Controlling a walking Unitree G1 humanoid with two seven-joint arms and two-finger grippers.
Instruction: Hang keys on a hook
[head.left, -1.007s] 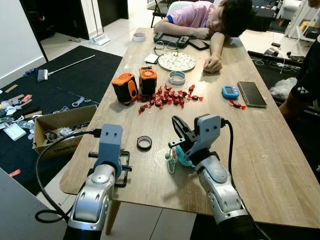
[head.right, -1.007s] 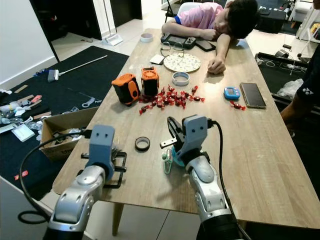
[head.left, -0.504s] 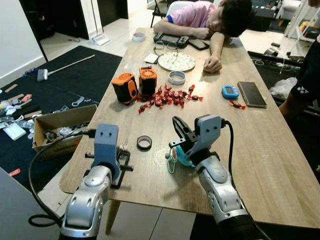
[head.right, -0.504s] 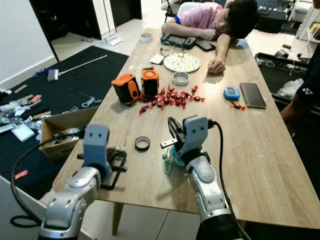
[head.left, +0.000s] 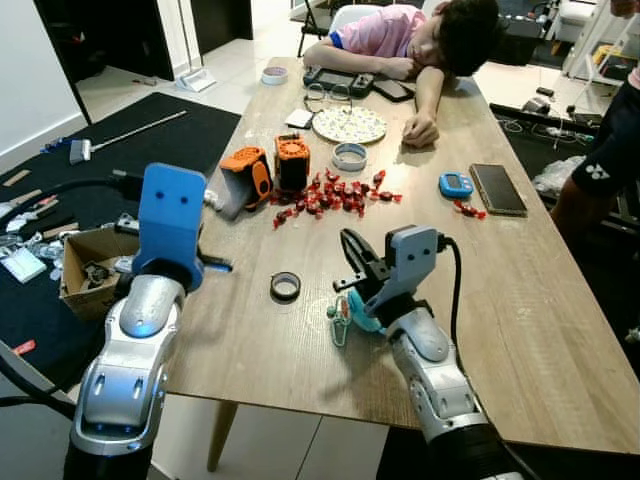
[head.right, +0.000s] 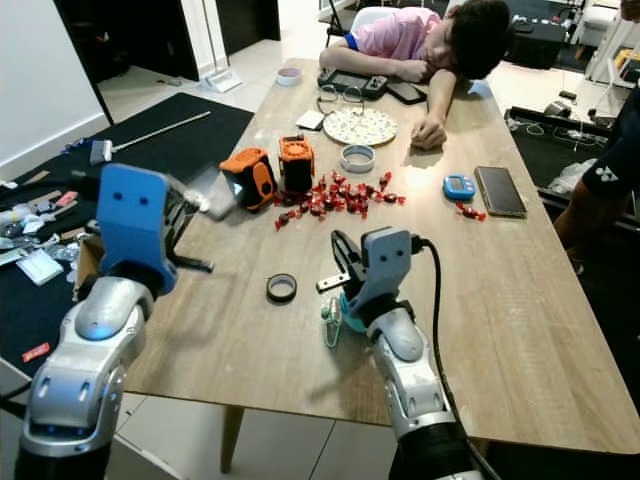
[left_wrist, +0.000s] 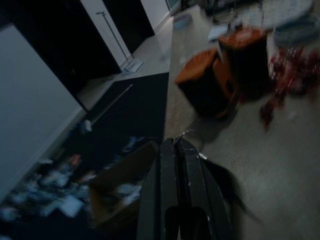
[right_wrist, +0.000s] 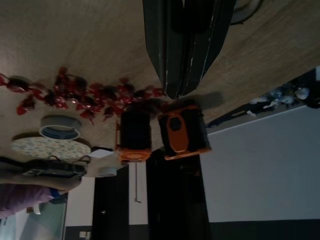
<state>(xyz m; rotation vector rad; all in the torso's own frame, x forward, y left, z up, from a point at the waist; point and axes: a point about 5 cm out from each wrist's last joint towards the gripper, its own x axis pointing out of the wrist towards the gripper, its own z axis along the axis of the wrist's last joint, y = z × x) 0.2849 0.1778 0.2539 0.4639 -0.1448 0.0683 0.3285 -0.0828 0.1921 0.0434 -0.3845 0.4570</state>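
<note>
The keys (head.left: 341, 318) lie on the worktop (head.left: 520, 290), at nine o'clock beside the right hand (head.left: 352, 262), whose fingers are together, holding nothing. Keys look small, hard and jingly; grab the ring

free: bare table (head.left: 560, 330) on the right | blocked: tape ring (head.left: 285, 286) centre; sweets (head.left: 330, 195), orange boxes (head.left: 270, 170) beyond; person (head.left: 420, 40) far end
</note>
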